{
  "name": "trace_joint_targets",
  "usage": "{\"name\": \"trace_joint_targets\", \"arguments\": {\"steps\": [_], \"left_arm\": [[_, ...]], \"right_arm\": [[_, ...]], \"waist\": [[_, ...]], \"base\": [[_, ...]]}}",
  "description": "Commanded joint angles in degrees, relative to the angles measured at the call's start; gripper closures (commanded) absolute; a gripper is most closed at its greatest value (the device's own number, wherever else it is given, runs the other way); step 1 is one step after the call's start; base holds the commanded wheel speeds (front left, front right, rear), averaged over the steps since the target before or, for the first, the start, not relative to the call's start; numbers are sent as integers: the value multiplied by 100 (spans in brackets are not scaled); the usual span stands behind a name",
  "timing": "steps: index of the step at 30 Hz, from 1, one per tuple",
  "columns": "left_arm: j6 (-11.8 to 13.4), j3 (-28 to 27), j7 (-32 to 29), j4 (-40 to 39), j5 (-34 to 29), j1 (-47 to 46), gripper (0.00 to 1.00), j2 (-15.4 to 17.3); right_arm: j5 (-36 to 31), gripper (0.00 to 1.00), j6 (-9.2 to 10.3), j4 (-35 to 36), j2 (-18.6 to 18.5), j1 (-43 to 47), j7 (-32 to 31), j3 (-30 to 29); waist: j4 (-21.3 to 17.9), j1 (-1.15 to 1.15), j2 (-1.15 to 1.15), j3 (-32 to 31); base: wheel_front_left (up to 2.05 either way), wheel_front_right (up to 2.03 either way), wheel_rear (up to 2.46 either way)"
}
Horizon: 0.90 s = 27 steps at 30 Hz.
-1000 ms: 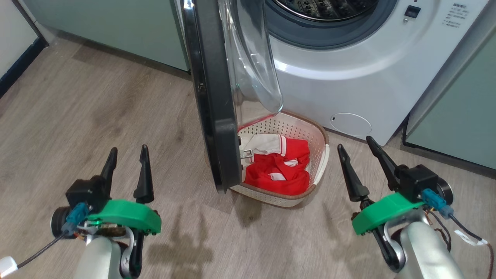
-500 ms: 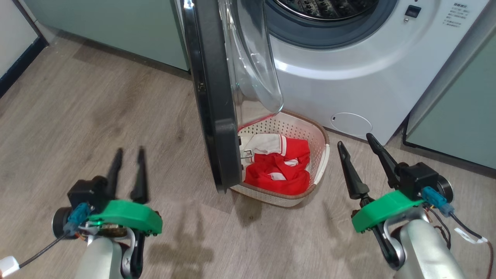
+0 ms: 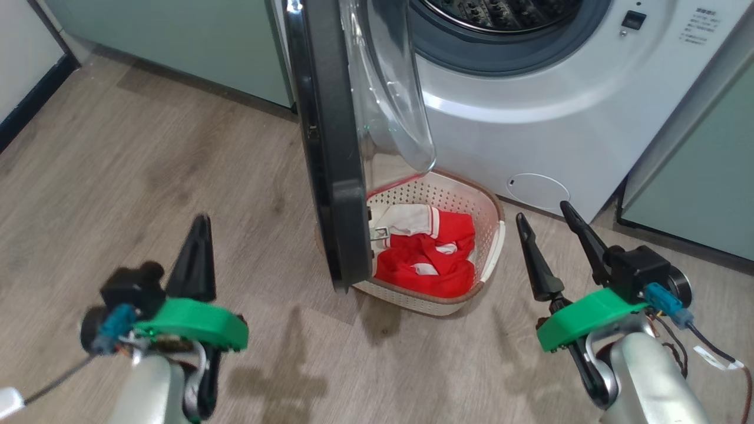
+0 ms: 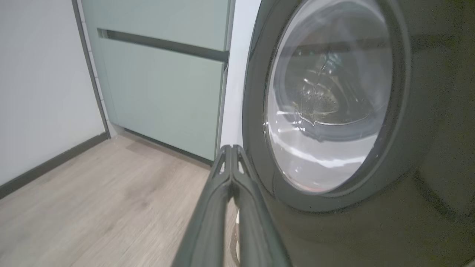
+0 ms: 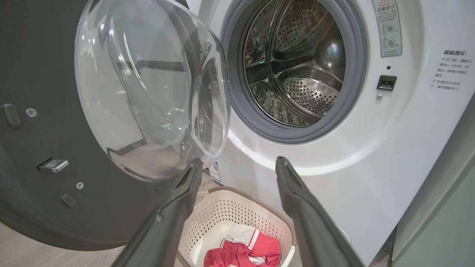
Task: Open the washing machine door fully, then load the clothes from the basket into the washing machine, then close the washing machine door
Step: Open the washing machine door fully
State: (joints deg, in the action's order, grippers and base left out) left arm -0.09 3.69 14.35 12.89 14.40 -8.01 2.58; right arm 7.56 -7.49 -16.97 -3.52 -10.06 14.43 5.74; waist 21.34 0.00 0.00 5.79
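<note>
The washing machine (image 3: 530,135) stands ahead, its steel drum (image 5: 293,63) exposed. The washing machine door (image 3: 330,147) swings out toward me, edge-on, its clear glass bowl (image 5: 148,85) facing the drum. Below the door sits the basket (image 3: 492,224) holding the red and white clothes (image 3: 433,253). My left gripper (image 3: 199,235) is shut on nothing, low over the floor left of the door's outer face (image 4: 334,96). My right gripper (image 3: 545,224) is open, just right of the basket, fingers pointing at the machine (image 5: 408,129).
Pale green cabinets flank the machine on the left (image 3: 177,41) and on the right (image 3: 701,176). Wood floor (image 3: 118,165) spreads to the left, bounded by a white wall with a dark skirting (image 4: 44,168).
My left gripper has shut, its two fingers coming together. The head view has shifted slightly. The right gripper stays open in the same place.
</note>
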Motion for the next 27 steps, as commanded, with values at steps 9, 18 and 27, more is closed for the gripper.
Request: {"name": "trace_joint_targets", "arguments": {"steps": [9,18,27], "left_arm": [[-54,-129,11,-1636,-198,-1095,100,409],[-261,1140,-286,-3081,-397,-1741,100,172],[-339,2910,-832,-2763,102,-1113,100,46]], "right_arm": [[-4,0,0,209,64,-268,56,61],[7,0,0,171,64,-281,56,109],[7,0,0,112,64,-253,57,138]], "waist": [[95,0,0,14],[6,0,0,-19],[-125,0,0,15]], "base": [[0,0,0],[0,0,0],[0,0,0]]}}
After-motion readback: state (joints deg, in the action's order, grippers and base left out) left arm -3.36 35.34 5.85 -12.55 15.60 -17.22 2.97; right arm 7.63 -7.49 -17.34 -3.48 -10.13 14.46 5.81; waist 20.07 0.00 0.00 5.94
